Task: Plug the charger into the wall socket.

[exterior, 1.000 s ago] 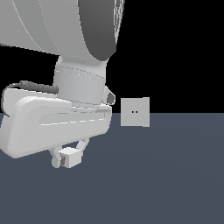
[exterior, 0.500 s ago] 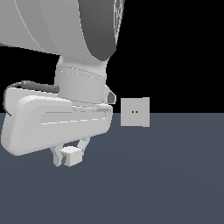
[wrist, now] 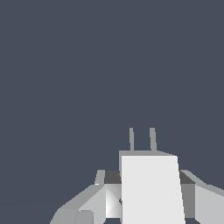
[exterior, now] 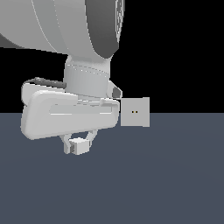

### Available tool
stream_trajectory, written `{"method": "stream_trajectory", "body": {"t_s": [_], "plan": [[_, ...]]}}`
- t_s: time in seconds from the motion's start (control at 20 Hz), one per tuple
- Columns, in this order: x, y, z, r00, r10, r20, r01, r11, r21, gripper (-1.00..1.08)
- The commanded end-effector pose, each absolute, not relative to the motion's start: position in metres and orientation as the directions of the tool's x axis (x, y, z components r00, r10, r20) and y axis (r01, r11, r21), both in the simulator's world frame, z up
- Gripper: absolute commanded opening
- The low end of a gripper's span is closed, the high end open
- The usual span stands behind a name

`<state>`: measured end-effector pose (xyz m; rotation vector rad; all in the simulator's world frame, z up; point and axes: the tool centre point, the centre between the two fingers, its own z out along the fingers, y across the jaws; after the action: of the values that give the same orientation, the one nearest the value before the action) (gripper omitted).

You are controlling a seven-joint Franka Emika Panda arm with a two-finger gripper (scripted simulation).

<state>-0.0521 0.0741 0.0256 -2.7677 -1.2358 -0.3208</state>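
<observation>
The charger, a small white-grey block, hangs just above the floor with my gripper shut on it. In the wrist view the charger sits between my fingers, its two thin prongs pointing away from the hand. The wall socket, a flat upright light-grey square plate with two tiny dots at its centre, stands towards the exterior view's right of the charger and higher in the picture, apart from it. The socket does not show in the wrist view.
A dark blue-grey floor spreads under everything, with black background above it. My bulky white arm and hand fill the exterior view's upper left, reaching almost to the socket's edge.
My hand, still holding the charger, has shifted towards the exterior view's right and slightly upward, closer to the socket. The socket has not moved.
</observation>
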Motion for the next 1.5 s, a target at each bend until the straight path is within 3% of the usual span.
{"method": "stream_trajectory", "body": {"t_s": [0.0, 0.7, 1.45], "plan": [[-0.043, 0.069, 0.031, 0.695, 0.681, 0.230, 0.700, -0.714, 0.001, -1.00], [0.006, 0.020, 0.063, 0.918, 0.320, 0.234, 0.329, -0.944, -0.001, -1.00], [0.026, -0.044, 0.093, 0.969, -0.082, 0.231, -0.084, -0.996, -0.001, -1.00]]}}
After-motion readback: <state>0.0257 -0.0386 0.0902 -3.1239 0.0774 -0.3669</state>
